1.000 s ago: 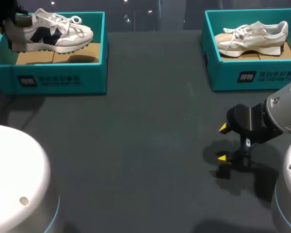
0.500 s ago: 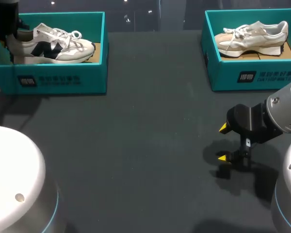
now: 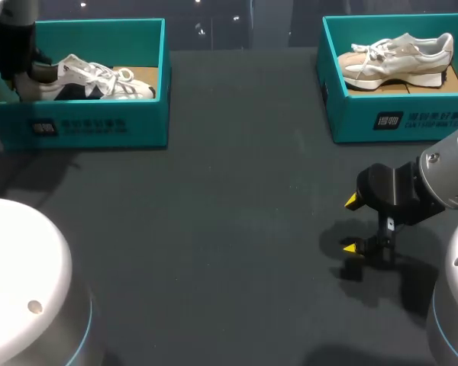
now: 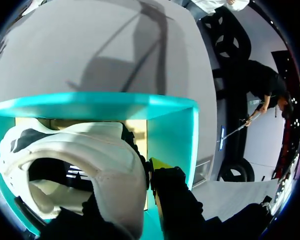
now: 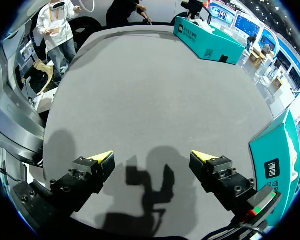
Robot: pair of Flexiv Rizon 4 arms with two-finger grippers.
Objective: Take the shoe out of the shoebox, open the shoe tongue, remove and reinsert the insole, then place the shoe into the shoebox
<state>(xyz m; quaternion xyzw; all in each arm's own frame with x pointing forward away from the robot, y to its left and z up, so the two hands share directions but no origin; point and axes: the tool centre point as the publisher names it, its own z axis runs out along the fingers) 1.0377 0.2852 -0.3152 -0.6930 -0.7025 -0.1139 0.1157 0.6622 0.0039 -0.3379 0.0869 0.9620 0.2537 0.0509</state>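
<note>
A white sneaker with dark side markings (image 3: 99,80) lies low inside the teal shoebox (image 3: 91,126) at the back left. My left gripper (image 3: 19,65) stands at the box's left end, shut on the shoe's heel. In the left wrist view the heel collar of the sneaker (image 4: 80,155) fills the space at my left gripper (image 4: 140,172), with one yellow tip outside the heel and the box wall (image 4: 172,130) just beyond. My right gripper (image 3: 353,223) hovers open over the table at the front right, with nothing between its fingers (image 5: 152,157).
A second teal shoebox (image 3: 397,118) at the back right holds a beige sneaker (image 3: 397,57). In the right wrist view that box's corner (image 5: 285,150) is close beside the gripper, and the left box (image 5: 205,37) stands far across the dark table (image 3: 229,213).
My left arm has lowered the white sneaker from above the box rim down into the left shoebox. The right arm has not moved.
</note>
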